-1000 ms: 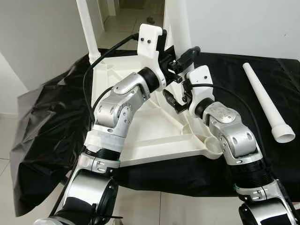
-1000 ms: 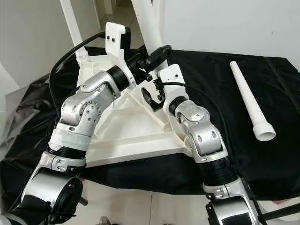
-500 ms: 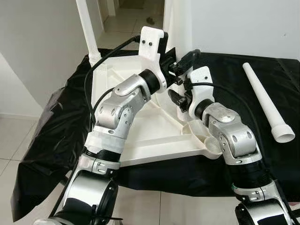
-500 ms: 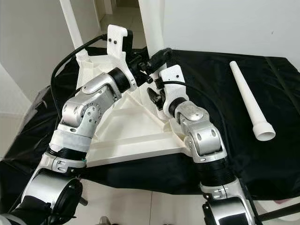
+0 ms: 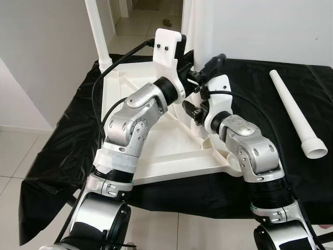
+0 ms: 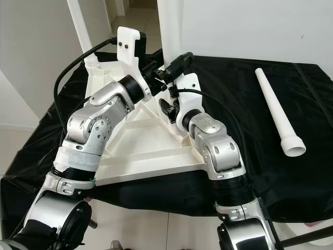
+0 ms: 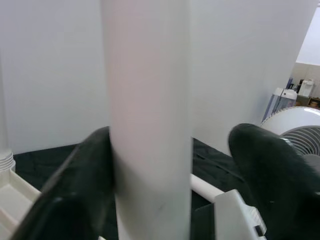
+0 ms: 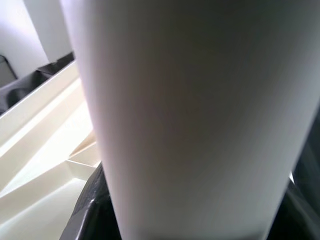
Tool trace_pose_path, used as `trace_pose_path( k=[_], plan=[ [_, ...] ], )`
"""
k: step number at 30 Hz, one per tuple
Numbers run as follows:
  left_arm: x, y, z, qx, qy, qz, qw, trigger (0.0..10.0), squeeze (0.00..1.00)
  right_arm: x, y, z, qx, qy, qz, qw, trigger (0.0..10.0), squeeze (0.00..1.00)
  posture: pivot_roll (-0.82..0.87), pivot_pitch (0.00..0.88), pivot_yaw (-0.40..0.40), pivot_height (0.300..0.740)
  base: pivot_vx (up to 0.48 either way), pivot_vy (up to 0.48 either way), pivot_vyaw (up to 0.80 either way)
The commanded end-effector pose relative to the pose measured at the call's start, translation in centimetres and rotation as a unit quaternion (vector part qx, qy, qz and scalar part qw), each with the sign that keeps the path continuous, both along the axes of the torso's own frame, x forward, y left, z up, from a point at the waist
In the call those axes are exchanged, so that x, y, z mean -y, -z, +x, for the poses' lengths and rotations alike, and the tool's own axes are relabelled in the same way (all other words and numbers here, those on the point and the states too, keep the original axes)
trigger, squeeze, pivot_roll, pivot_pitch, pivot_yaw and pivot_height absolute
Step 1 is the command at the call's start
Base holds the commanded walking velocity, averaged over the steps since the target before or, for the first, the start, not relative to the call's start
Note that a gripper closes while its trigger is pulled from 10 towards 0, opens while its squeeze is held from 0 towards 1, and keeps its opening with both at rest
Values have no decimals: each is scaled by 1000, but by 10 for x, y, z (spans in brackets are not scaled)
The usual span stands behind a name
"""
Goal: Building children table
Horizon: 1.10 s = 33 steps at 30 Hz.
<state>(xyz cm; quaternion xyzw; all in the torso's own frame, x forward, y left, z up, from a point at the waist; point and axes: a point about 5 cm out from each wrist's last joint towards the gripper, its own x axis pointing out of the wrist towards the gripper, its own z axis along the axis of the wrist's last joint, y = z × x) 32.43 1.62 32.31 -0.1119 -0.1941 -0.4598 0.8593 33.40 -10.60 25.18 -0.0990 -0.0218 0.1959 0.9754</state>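
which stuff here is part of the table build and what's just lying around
Part of the job:
- upturned white tabletop
- upright leg that both grippers work on
- fitted corner leg
- loose leg lying on the cloth
- left gripper, right gripper

Lying about:
- black cloth
- fan

Both silver arms reach forward, elbows bent, wrists meeting at centre. Left gripper: raised above the right, fingers spread, one on each side of an upright white leg. Right gripper: lower, fingers closed against the same leg.
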Motion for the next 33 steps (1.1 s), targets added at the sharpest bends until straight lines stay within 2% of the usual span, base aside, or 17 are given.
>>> trace_pose_path(
  k=[1, 2, 3, 5, 6, 8, 10, 17, 22, 23, 27, 29, 33],
  plan=[
    [2, -12, -8, 28, 13, -6, 1000, 10000, 1000, 4, 2, 4, -10, 19, -4, 1000, 10000, 0, -9, 97, 25, 740, 0, 0, 0],
    [2, -12, -8, 28, 13, -6, 1000, 10000, 1000, 4, 2, 4, -10, 19, -4, 1000, 10000, 0, -9, 97, 25, 740, 0, 0, 0],
    [1, -13, -8, 26, 9, -9, 1000, 10000, 475, 5, 2, 4, -7, 26, -2, 1000, 10000, 0, -7, 98, 25, 740, 0, 0, 0],
    [0, -15, -7, 24, 7, -13, 1000, 10000, 475, 6, 2, 5, -3, 33, 1, 999, 10000, 0, -7, 98, 25, 740, 0, 0, 0],
    [-2, -17, -7, 18, 2, -24, 1000, 10000, 0, 8, 3, 5, -2, 43, 5, 999, 10000, 0, -6, 97, 22, 740, 0, 0, 0],
    [-4, -18, -5, 13, -4, -35, 999, 10000, 0, 11, 4, 6, -3, 54, 10, 998, 10000, 0, -5, 95, 22, 740, 0, 0, 0],
    [-13, -21, 1, -9, -30, -58, 998, 10000, 0, 20, 5, 8, 2, 90, 26, 996, 10000, 0, -5, 94, 21, 740, 0, 0, 0],
    [-21, -14, 8, -26, -67, -57, 996, 10000, 0, 29, 10, 7, -2, 119, 48, 992, 10000, 0, -10, 83, 23, 740, 0, 0, 0],
    [-25, 8, 11, -49, -93, -6, 994, 10000, 0, 41, 13, 4, 23, 161, 63, 985, 10000, 0, -12, 68, 24, 740, 0, 0, 0],
    [-25, 16, 13, -67, -105, 9, 992, 10000, 0, 43, 16, 3, 20, 170, 68, 983, 10000, 0, -15, 60, 25, 740, 0, 0, 0],
    [-25, 24, 14, -81, -114, 20, 990, 10000, 0, 45, 19, 2, 16, 180, 72, 981, 10000, 0, -15, 56, 24, 740, 0, 0, 0],
    [-28, 40, 14, -118, -121, 33, 985, 10000, 0, 51, 27, -1, -1, 198, 98, 975, 10000, 0, -19, 37, 23, 740, 0, 0, 0],
    [-29, 52, 13, -149, -123, 44, 980, 10000, 0, 55, 31, -4, -7, 207, 120, 971, 10000, 0, -20, 30, 22, 740, 0, 0, 0]
  ],
)
